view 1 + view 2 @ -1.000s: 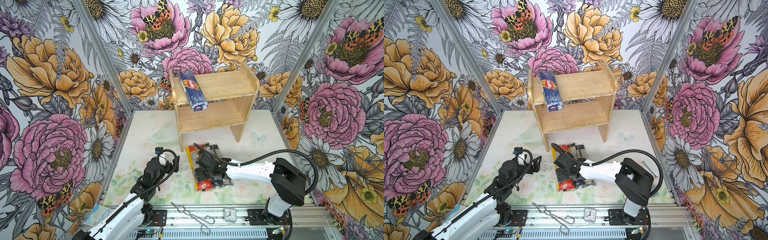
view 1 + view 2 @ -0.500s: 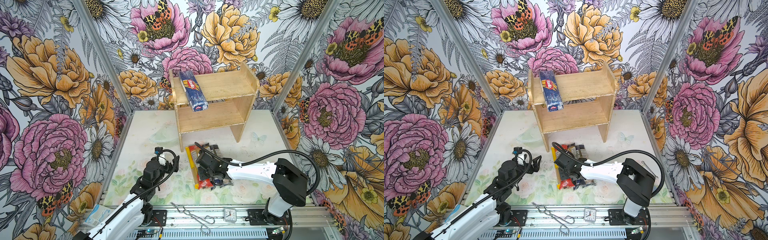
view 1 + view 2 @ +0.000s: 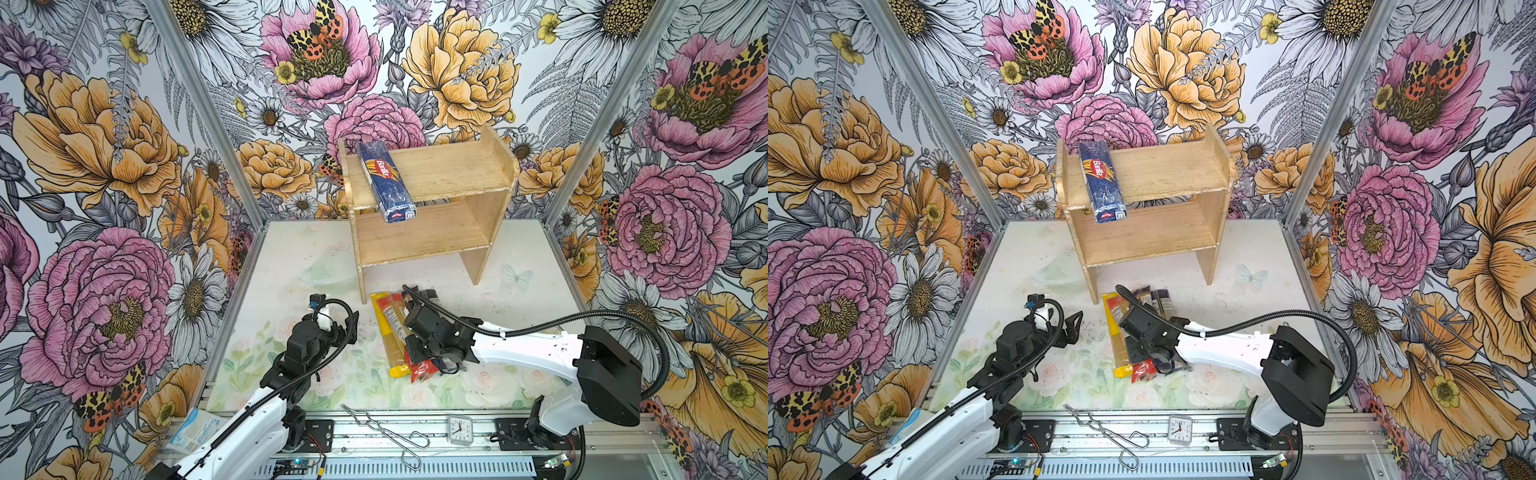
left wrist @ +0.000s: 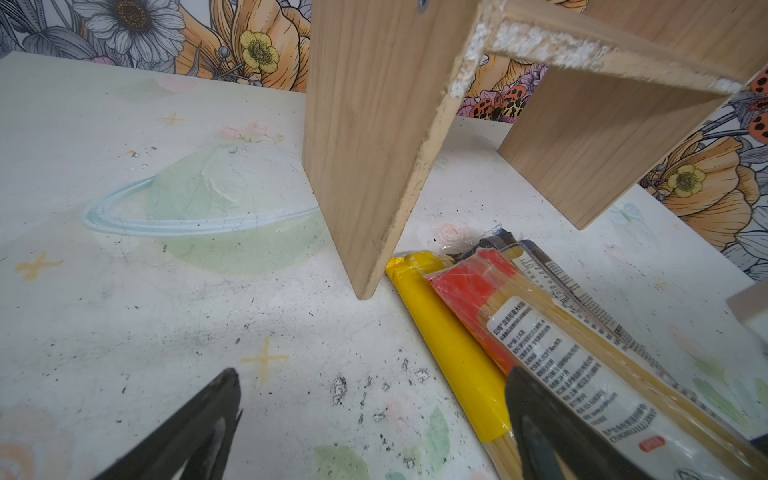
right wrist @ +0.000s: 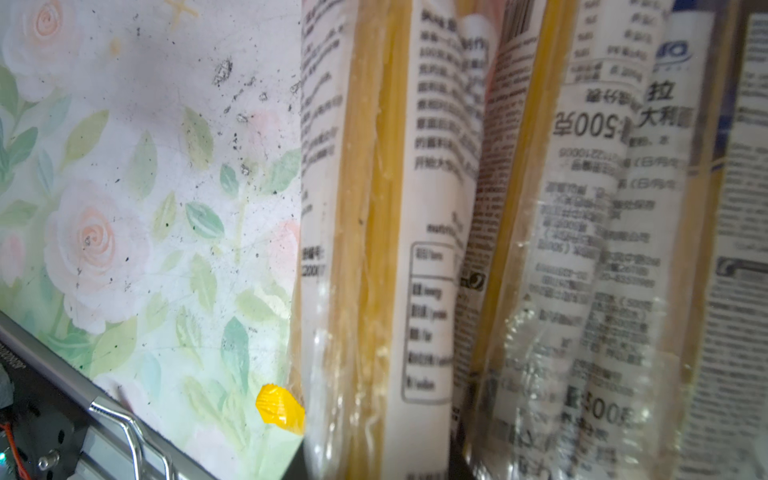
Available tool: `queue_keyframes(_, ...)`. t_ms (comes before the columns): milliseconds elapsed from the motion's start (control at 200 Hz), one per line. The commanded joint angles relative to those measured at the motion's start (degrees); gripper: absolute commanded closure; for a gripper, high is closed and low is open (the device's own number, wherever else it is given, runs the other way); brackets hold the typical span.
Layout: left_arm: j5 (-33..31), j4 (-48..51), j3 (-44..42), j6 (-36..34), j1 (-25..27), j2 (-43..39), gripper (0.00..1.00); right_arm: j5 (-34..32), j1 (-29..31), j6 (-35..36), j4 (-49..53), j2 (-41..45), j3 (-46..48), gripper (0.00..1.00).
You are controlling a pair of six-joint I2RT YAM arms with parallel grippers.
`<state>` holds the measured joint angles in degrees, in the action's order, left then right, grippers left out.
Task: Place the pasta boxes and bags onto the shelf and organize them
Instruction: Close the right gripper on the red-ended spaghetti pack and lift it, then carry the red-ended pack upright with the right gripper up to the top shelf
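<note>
While left jaws gape near yellow pack (image 4: 449, 353) | right jaws closing on red-ended pack (image 3: 422, 370)

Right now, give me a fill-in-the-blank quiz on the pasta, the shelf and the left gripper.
1. The Barilla pack lies on the shelf's ____ board.
2. The left gripper's jaws stand ____.
3. The yellow pack lies on the ____, in front of the shelf.
Missing words: top; open; table.
</note>
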<state>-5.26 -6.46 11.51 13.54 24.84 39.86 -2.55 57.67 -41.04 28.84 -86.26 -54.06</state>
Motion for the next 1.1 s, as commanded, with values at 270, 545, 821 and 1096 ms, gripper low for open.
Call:
queue_keyframes(270,0.94,-1.04,-0.84,0.18,-0.52,-0.57,0.01,3.32,-7.06,0.80,-2.31,16.74,7.47,1.00)
queue_keyframes(545,1.10,-1.10,-0.87,0.22,-0.55,-0.36,0.01,4.42,-9.49,3.66,4.12,25.69,7.82,1.00)
queue_keyframes(821,1.63,-1.77,-0.71,0.09,-0.50,0.20,0.01,4.58,-10.65,8.29,19.64,33.68,-2.51,1.00)
queue_keyframes(1096,3.05,-2.68,-0.44,-0.21,-0.50,1.70,0.01,2.90,-10.74,10.46,28.32,37.03,-15.58,1.00)
